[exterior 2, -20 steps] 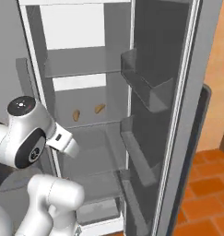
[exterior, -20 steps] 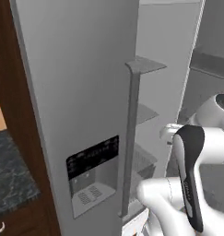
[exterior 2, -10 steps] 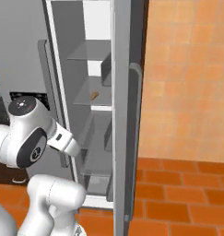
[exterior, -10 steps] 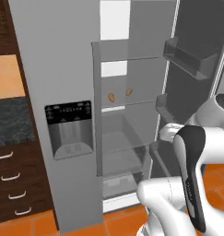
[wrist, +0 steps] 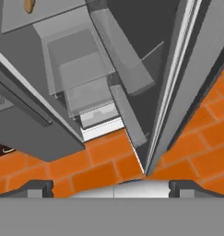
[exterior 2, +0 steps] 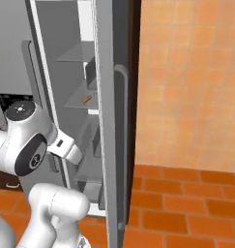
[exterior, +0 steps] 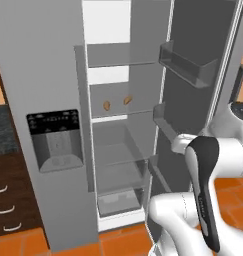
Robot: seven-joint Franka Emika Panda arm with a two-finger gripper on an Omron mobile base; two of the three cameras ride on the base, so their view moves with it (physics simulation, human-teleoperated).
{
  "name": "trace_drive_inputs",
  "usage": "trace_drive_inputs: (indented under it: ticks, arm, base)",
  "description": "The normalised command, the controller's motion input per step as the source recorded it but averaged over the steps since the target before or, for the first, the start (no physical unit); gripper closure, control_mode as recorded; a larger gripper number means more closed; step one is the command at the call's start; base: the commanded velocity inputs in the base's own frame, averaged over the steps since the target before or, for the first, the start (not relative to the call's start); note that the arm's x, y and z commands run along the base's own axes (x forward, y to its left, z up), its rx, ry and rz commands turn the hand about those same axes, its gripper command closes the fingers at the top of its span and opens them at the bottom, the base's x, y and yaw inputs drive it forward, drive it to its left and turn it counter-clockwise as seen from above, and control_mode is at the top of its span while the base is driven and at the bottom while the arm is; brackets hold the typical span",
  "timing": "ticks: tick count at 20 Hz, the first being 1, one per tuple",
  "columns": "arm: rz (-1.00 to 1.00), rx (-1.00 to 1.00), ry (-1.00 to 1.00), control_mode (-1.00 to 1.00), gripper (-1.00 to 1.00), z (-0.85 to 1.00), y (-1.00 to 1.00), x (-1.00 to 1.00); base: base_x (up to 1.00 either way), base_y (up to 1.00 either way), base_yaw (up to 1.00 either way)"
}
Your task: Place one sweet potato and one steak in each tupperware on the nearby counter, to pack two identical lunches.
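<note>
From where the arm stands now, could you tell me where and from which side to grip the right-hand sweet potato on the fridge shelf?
Grip the right-hand sweet potato across its narrow middle, jaws spanning the short axis, since its ends taper. Come in from the open front of the fridge, above the shelf and below the one over it. Its twin, the left sweet potato, lies apart from it, leaving room. The gripper is open, empty and well short of the shelf.

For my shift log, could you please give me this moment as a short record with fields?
fridge door: open
sweet potatoes: two, apart, on a middle fridge shelf
gripper: open, empty, over the orange tile floor by the fridge's foot
water dispenser: on the closed left door
</note>
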Motion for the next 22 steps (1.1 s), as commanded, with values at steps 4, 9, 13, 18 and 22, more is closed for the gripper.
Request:
trace_drive_inputs:
  ticks: [4, 9, 13, 18, 22]
  arm:
    - [0.00, 0.00, 0.00, 1.00, -1.00, 0.00, 0.00, 0.00]
    - [0.00, 0.00, 0.00, 1.00, -1.00, 0.00, 0.00, 0.00]
    - [0.00, 0.00, 0.00, 1.00, -1.00, 0.00, 0.00, 0.00]
    - [0.00, 0.00, 0.00, 1.00, -1.00, 0.00, 0.00, 0.00]
    - [0.00, 0.00, 0.00, 1.00, -1.00, 0.00, 0.00, 0.00]
  base:
    - [-0.48, -0.26, 0.04]
    - [-0.89, 0.24, 0.10]
    - [-0.28, 1.00, 0.06]
    - [0.08, 1.00, 0.00]
    - [0.83, 0.85, -0.01]
